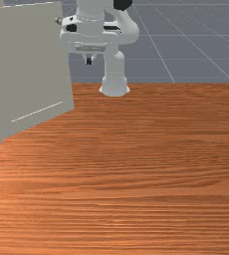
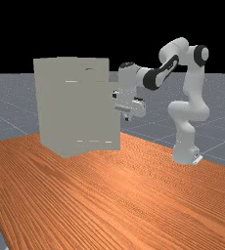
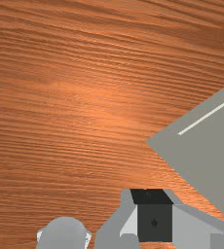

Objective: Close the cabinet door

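Note:
In the front view the gripper (image 1: 89, 61) hangs above the table's far side, just right of the grey cabinet door (image 1: 32, 64). Seen from the far view, the gripper (image 2: 127, 118) is high over the table, beside the right edge of the door (image 2: 114, 117), which juts out from the cabinet (image 2: 53, 105). The wrist view has the gripper (image 3: 154, 214) with its dark fingertips together, and the pale-striped grey panel (image 3: 201, 151) beside them and lower down. Nothing is held. Whether hand and door touch, I cannot tell.
The wooden table (image 1: 151, 169) spreads below the hand and in front of the cabinet. The arm's base (image 2: 185, 154) stands at the far view's right. The tall cabinet body rises at the far view's left, close to the hand.

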### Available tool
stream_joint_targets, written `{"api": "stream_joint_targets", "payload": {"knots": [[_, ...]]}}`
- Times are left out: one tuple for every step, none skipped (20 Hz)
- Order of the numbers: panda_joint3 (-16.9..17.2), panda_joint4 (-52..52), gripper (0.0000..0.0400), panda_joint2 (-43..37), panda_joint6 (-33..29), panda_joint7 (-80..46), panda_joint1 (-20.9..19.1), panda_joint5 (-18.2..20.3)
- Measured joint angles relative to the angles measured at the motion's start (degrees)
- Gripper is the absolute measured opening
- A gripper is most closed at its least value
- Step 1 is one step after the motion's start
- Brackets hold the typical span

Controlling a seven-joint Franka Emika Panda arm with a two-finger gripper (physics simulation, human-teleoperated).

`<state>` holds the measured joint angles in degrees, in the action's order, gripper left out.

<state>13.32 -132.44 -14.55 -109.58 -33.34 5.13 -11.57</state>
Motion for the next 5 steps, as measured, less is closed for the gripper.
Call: {"api": "stream_joint_targets", "payload": {"knots": [[-1.13, 0.03, 0.0, 0.05, 0.0, 0.97, -1.3, 0.32], [-2.08, 0.25, 0.0, 0.34, -0.11, 2.09, -2.85, 0.51], [1.77, 1.43, 0.0, 1.29, -0.5, 3.54, -5.16, 0.41], [6.71, 2.19, 0.0, 1.37, -0.86, 4.88, -8.76, 0.51], [10.17, 3.04, 0.0, 1.93, -2.08, 6.29, -10.68, -0.38]]}}
